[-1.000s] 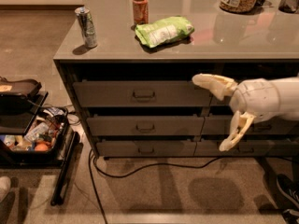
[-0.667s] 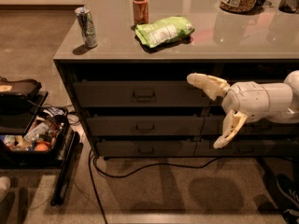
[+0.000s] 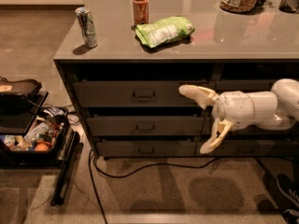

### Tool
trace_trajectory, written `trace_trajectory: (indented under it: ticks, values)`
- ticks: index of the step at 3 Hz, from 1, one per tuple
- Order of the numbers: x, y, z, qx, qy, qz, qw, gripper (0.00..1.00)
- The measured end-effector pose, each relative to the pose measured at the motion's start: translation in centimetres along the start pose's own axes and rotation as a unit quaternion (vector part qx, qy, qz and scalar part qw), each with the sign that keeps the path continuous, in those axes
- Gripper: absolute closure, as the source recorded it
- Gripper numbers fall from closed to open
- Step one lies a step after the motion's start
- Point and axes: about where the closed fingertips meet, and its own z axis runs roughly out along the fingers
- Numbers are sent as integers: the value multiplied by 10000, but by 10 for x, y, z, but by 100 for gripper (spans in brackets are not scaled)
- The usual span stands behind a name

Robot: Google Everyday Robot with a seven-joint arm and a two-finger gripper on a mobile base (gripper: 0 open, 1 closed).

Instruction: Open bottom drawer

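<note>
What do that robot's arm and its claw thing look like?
The arm is a smooth, rounded off-white shell, with no cables or markings showing. Its gripper, in front of the drawers, has a barrel-shaped white body and two curved, tapering cream fingers.

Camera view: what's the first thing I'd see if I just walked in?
The big white gripper, fingers spread wide, hangs in front of the dark drawers, right of their handles. Lower left of it, the slim bottom drawer is shut. On the countertop above lies a bright green snack bag.
</note>
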Motion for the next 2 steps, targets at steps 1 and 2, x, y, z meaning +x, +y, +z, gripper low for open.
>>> trace_trajectory:
  ticks: [1,2]
  values:
    - [0,0,0,0,-1,0,10000,0]
    - [16,-5,7,-26,-238,88,9997,0]
